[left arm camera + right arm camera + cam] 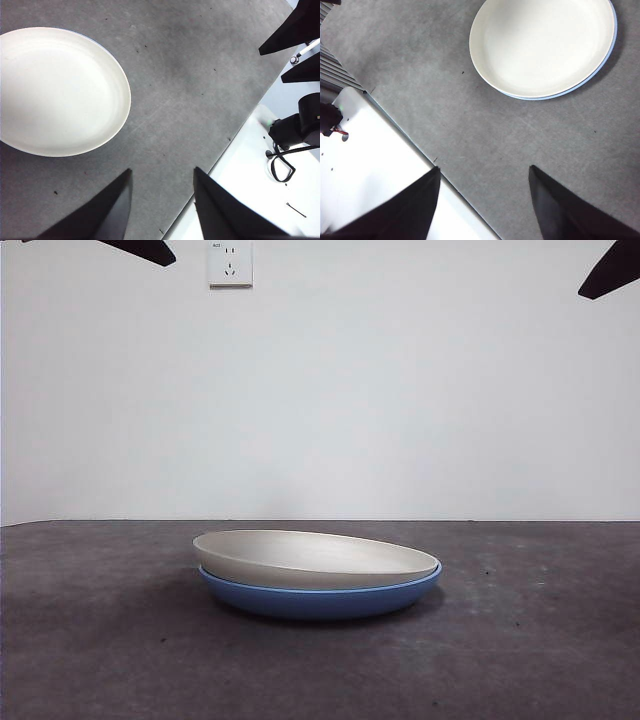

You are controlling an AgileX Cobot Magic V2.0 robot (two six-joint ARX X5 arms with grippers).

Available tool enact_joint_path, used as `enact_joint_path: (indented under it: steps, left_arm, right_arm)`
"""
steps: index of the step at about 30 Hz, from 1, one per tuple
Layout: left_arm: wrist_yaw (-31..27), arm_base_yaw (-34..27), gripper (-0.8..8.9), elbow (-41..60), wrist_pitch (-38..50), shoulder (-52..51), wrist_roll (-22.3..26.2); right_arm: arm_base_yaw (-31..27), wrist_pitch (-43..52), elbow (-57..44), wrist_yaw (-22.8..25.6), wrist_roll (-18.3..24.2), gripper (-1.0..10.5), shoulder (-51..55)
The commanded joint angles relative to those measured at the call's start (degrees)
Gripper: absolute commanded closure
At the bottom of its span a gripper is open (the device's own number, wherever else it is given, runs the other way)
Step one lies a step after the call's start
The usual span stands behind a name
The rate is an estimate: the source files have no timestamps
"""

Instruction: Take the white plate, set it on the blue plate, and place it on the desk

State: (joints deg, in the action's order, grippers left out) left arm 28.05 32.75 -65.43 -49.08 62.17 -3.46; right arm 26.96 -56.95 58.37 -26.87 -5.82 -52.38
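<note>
On the desk [100, 640], a broad dark grey-brown surface with a rough, mottled, faintly scuffed look, the two plates sit stacked near the middle. Behind it rises a plain white wall [400, 390] carrying a white socket [230, 263] high up. The white plate [315, 558] rests inside the blue plate [320, 600], slightly tilted, its left rim riding a little higher than the right, so that the blue rim shows more on the right side. From above, in the right wrist view, only a thin blue crescent peeks out along one side of the white plate.

Nothing else stands on the desk around the stack, and nothing blocks the view of it. Beyond the desk's edge, both wrist views show a white base [365, 165]; the left wrist view also shows a black cable [282, 162] and dark hardware there.

Both arms wait, raised and well apart from the plates, showing in the front view only as black tips at the top corners. The left gripper [162, 200] hangs over bare desk near its edge, jaws apart, holding nothing. The right gripper [485, 195] hangs likewise over the desk's edge, jaws spread, empty.
</note>
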Motion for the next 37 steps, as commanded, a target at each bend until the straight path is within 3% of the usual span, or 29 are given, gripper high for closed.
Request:
enact_joint_path:
  steps: [1,7,11,12,37]
  left_arm:
    - [0.28,0.28,6.19,-0.48,0.59,0.22,1.07]
    - [0.28,0.28,6.32,-0.48,0.61,0.22,1.09]
    - [0.28,0.28,8.13,-0.48,0.61,0.22,1.07]
    - [0.28,0.28,8.05,-0.48,0.61,0.22,1.09]
    - [0.28,0.28,8.05,-0.5,0.68,0.22,1.09]
  right_arm:
    - [0.35,0.33,1.22,-0.15,0.72,6.6,-0.42]
    - [0.35,0.28,1.22,-0.15,0.77,6.7,-0.42]
    - [0.35,0.13,1.22,-0.15,0.98,9.0,-0.42]
    - [0.35,0.11,1.22,-0.13,1.46,9.4,-0.42]
    - [0.33,4.85,1.22,-0.13,2.01,9.4,-0.33]
